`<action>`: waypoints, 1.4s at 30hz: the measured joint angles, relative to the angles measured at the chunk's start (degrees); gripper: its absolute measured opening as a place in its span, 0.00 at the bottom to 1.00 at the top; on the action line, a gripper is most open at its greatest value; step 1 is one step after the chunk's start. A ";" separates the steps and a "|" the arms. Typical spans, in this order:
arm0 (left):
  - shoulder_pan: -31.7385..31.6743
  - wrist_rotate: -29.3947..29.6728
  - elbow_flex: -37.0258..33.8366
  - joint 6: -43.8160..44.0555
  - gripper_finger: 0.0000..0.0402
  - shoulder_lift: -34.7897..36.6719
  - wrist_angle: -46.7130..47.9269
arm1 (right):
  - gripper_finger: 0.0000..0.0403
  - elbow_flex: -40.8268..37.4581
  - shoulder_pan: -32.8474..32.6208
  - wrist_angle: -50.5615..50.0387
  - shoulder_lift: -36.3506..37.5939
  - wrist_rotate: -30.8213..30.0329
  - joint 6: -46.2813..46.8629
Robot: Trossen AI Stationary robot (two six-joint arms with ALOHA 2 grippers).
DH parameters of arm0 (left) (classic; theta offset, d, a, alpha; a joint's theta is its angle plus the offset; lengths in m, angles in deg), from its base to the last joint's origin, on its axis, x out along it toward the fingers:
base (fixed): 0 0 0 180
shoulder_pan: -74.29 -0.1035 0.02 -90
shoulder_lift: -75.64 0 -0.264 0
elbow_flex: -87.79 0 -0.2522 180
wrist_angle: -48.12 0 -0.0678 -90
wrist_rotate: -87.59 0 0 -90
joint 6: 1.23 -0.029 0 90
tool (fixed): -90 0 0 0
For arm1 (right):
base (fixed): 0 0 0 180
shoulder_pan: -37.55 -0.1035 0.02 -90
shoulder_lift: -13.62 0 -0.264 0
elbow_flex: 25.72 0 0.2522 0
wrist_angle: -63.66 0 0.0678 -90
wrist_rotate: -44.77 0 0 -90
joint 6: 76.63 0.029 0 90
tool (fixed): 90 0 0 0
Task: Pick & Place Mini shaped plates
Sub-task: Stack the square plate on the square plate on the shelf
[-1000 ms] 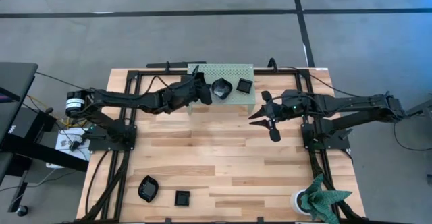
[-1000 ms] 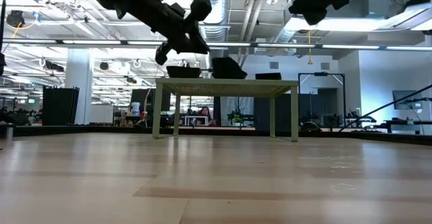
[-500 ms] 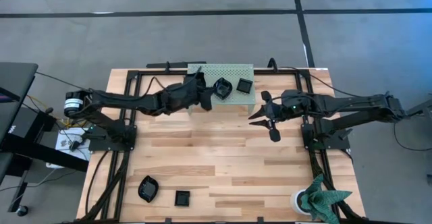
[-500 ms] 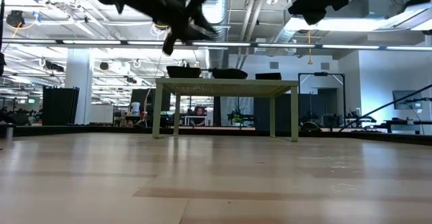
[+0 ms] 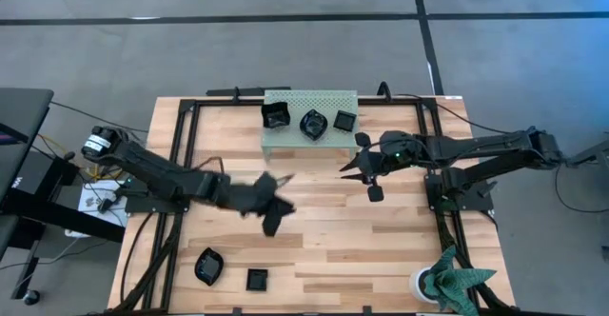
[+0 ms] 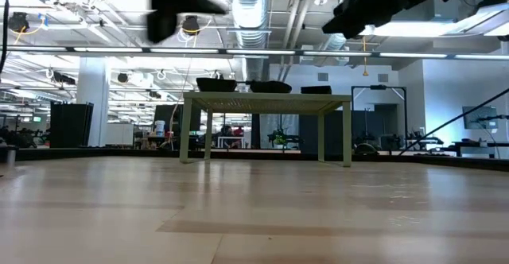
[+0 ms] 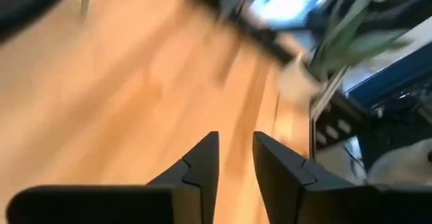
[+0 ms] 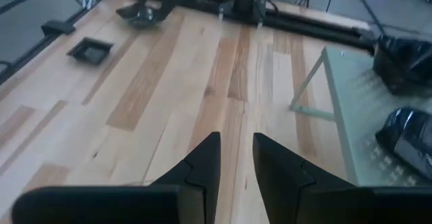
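— What had moved since the earlier frame?

— We saw that the left gripper (image 7: 235, 137) had left the rack (image 5: 285, 137) and swung back over the middle of the desk (image 5: 324, 240), on its left half. The rack had gained a plate: the third plate (image 5: 276, 116) sat in its middle, near where that gripper had hovered before. The right gripper (image 8: 235, 137) had edged a little closer to the rack.

— And the jaws?

— We found the left jaws released, a narrow gap between them and nothing in it. The right jaws stood slightly apart too, empty, above the desk just to the right of the rack.

— Where were the mini shaped plates (image 5: 312, 124)?

— We counted five. Three sat in a row on top of the rack: one plate at the left, the rounder third one in the middle, and a small square plate (image 5: 343, 120) at the right. Two more lay on the desk near its front left corner, a leaf-like plate (image 5: 207, 266) and a little square one (image 5: 256, 279) just beside it.

— What of the surface and the room?

— We noted a desk of pale wooden planks with black rails (image 5: 190, 164) along its sides, and a potted plant (image 5: 447, 278) at the front right corner. The pale green rack stood on thin legs at the far edge. Around the desk we saw grey floor (image 5: 285, 49) crossed by dark lines; beyond it, a wide hall with ceiling pipes (image 6: 278, 9), strip lights and columns.

— Other counts?

— One rack, one plant, two arms.
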State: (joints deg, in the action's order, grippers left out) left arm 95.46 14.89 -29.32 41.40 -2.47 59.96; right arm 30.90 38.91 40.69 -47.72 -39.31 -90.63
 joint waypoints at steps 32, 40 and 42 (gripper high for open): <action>23.70 -17.01 -3.75 66.19 0.27 -13.01 14.43 | 0.43 9.89 -10.17 19.41 -26.17 0.05 -18.07; 24.05 -15.63 -3.89 66.35 0.27 -13.31 14.30 | 0.47 11.65 -9.46 18.59 -28.35 -0.23 -18.05; 24.10 -15.65 -3.89 66.88 0.27 -14.26 14.30 | 0.47 11.65 -9.18 17.78 -28.33 -0.23 -18.02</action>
State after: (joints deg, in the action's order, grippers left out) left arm 119.56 -0.76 -33.21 108.28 -16.72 74.26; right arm 42.55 29.74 58.47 -76.06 -39.53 -108.65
